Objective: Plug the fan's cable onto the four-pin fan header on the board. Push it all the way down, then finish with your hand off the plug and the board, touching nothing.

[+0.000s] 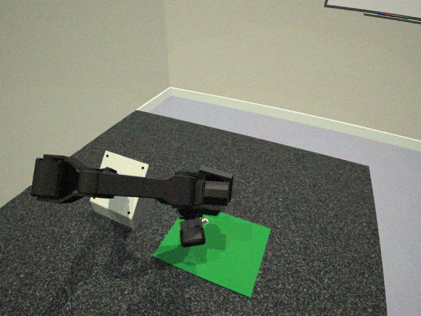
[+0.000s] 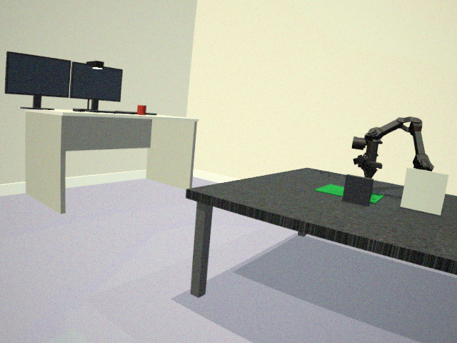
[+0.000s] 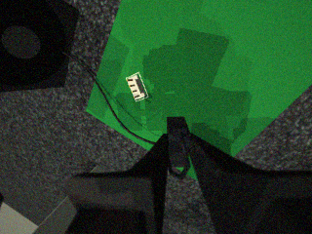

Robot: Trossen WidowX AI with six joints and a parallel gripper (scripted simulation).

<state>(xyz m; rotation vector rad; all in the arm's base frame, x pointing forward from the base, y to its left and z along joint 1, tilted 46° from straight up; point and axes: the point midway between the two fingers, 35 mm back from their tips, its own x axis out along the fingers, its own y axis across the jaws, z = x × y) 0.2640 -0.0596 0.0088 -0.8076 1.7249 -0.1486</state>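
One black plug (image 3: 177, 141) gripped, my black parallel-jaw gripper (image 1: 192, 217) (image 2: 368, 174) (image 3: 176, 137) nearly closed around it | white four-pin header (image 1: 204, 220) (image 3: 134, 88) sat beside the fingertips, unmated | alignment, full push, release and withdrawal remained

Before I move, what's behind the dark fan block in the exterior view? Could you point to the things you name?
Behind the fan (image 2: 358, 190) (image 3: 58, 46), the green board (image 2: 329, 189) (image 1: 237, 258) (image 3: 273, 44) shows on both sides. Its middle is covered, and I can't see the header there.
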